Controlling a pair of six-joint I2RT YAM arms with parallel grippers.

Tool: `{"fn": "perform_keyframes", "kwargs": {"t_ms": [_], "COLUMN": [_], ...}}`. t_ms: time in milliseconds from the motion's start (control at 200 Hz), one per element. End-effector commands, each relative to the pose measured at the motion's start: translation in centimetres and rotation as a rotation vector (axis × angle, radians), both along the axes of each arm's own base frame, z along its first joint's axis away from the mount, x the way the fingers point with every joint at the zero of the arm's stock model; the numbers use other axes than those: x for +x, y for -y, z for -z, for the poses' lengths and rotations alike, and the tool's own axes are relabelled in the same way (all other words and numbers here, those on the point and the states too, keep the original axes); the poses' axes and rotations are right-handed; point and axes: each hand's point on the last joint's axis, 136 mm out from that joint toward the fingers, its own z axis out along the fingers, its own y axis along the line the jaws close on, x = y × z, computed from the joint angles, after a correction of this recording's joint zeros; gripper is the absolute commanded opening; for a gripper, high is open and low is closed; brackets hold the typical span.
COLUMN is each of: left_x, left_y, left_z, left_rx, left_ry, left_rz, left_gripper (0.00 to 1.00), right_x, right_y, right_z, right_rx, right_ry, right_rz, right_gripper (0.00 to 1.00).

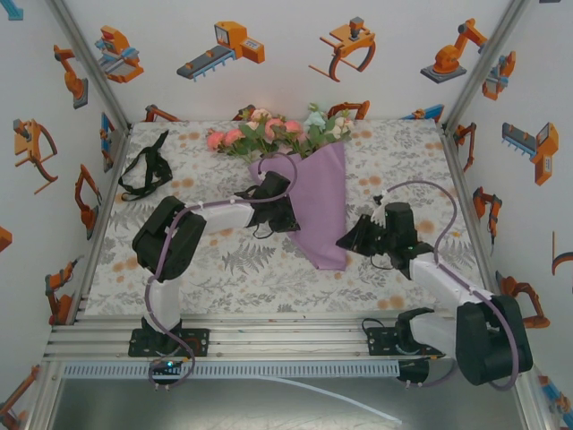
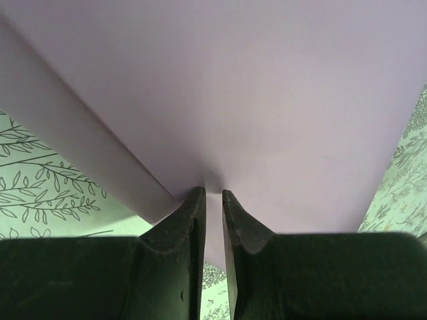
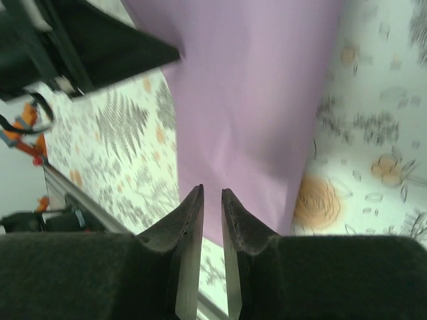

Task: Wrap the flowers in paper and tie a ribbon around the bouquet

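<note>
Left pincer [image 2: 213, 193] pinching paper [image 2: 233, 87]; right pincer [image 3: 212, 192] part open, paper just ahead.

1. Tablecloth [image 1: 224, 260]: pale, printed all over with grey ferns, leafy sprigs and little orange flowers. It covers the whole table top.
2. Walls [image 1: 286, 90]: white, dotted with cartoon pics of orange and blue machine arms and claws.
3. Aluminium posts [image 1: 85, 58] run up the back corners, and slotted rails [image 1: 286, 333] cross the near edge.
4. A thin white cable [image 1: 331, 400] lies on the grey surface below the rails.
</note>
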Motion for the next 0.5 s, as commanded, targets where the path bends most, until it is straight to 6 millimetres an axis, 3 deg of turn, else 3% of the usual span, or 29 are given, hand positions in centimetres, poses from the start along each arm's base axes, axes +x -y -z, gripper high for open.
{"fn": "perform_keyframes", "kwargs": {"t_ms": [0, 80, 210, 411, 496], "left_x": [0.3, 0.4, 0.5, 0.7, 0.8], "left_y": [-0.3, -0.5, -0.6, -1.2, -1.0], "left_z": [1.0, 1.1, 1.2, 1.1, 0.8], "left_rx": [0.037, 0.046, 0.047, 0.064, 0.051], "left_ry": [0.005, 0.011, 0.013, 0.022, 0.026], "left_rz": [0.007, 0.004, 0.007, -0.005, 0.0], "left_gripper": [0.21, 0.21, 0.21, 0.21, 0.21], "right_x": [-2.8, -3.4, -4.1, -2.4, -1.6], "right_y": [-0.2, -0.3, -0.9, 0.8, 2.5], "right_z": [3.3, 4.6, 5.0, 1.8, 2.2], "right_rx": [0.005, 0.047, 0.071, 0.034, 0.04], "right_ry": [-0.127, -0.161, -0.175, -0.09, -0.092], "right_rz": [-0.049, -0.024, -0.075, -0.014, 0.063], "right_gripper": [0.2, 0.18, 0.18, 0.2, 0.21]}}
